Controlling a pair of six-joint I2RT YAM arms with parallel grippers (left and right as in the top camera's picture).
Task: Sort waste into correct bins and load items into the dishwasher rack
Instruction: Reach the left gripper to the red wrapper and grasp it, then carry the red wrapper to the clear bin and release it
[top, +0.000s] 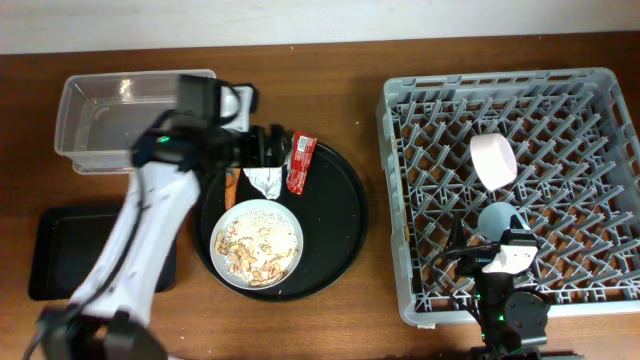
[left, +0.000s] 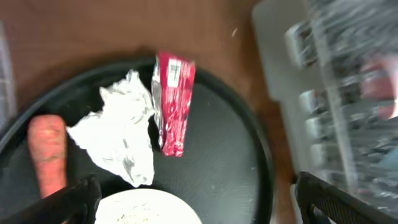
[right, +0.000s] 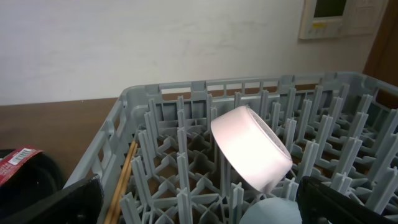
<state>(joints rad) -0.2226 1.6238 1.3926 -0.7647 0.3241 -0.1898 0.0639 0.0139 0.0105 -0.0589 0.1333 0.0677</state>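
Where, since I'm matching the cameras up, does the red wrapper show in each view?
Overhead: red wrapper at the round black tray's upper rim, right of the napkin.
Left wrist: upper centre, right of the napkin.
Right wrist: lower-left edge, only a corner showing.
Shared landmark: the grey dishwasher rack, to the wrapper's right in all three.

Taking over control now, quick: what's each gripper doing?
Left gripper: open, holding nothing.
Right gripper: open, holding nothing.
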